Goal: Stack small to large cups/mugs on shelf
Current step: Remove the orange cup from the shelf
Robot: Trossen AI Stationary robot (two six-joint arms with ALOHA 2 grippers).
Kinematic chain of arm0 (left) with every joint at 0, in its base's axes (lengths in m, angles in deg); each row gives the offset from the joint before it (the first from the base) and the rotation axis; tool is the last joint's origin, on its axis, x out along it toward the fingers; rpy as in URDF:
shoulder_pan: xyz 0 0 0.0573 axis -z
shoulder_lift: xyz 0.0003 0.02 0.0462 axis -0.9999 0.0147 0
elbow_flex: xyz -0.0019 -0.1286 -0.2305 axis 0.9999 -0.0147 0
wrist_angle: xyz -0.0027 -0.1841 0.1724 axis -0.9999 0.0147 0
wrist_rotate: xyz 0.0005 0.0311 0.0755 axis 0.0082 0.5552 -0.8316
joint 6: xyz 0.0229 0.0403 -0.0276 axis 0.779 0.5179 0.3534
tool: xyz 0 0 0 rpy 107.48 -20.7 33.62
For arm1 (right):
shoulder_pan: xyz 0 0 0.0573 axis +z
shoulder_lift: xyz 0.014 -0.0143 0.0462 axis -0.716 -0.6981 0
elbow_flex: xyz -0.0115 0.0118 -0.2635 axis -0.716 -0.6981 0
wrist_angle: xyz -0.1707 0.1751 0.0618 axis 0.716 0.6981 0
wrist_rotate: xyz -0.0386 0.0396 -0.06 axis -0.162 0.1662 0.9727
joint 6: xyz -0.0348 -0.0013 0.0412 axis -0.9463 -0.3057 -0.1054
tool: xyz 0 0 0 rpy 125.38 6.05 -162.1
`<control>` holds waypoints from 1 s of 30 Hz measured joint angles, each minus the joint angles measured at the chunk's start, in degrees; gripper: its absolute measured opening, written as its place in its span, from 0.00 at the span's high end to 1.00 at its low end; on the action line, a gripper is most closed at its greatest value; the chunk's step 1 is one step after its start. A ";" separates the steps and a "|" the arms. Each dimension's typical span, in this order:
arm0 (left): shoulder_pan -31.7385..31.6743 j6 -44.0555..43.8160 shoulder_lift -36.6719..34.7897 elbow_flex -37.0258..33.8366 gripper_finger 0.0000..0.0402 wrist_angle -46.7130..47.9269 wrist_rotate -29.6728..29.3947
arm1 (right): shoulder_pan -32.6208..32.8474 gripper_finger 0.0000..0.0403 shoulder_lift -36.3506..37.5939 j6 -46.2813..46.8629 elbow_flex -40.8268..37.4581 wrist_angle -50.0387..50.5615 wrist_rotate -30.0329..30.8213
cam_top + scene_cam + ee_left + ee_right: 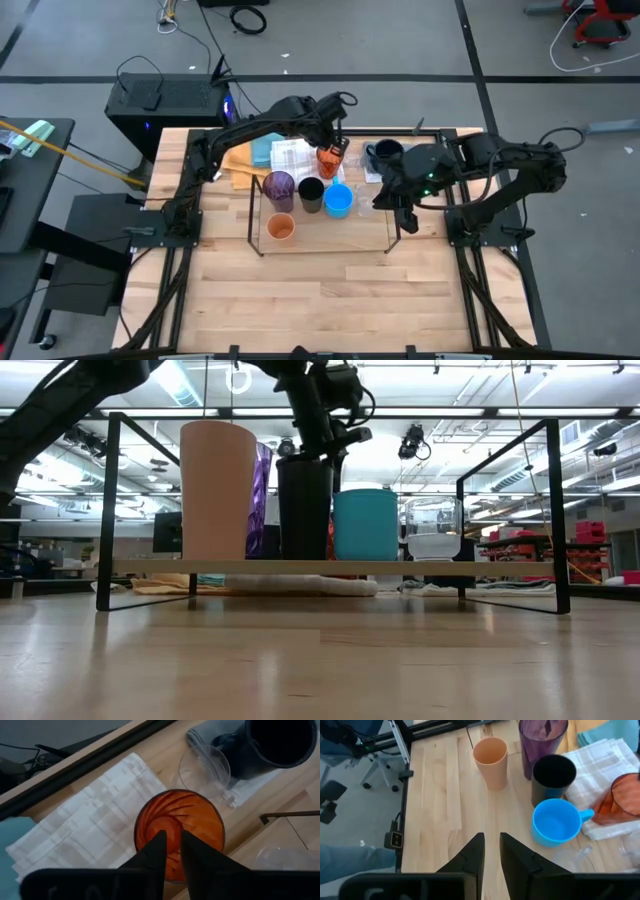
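Wooden desk (330, 300), workshop beyond. Shelf (392, 240): purple (278, 186), black (311, 192), blue (339, 200), peach (281, 228) cups. Left jaws (170, 851) hang slightly open over the ribbed orange cup's (179, 830) mouth by the cloth (95, 835); right jaws (491, 851) nearly shut, empty. Risk: thin rim-hold slips, cup tips.

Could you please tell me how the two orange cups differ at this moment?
The ribbed orange cup is see-through and glossy; the plain orange cup is pale and matte. The ribbed one sits under the left gripper beside a checked cloth; the plain one stands free inside the shelf. Both are upright.
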 joint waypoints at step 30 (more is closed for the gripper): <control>-2.27 -0.47 2.87 -0.07 0.52 4.57 2.29 | 0.00 0.84 -1.17 0.26 0.00 0.16 -1.45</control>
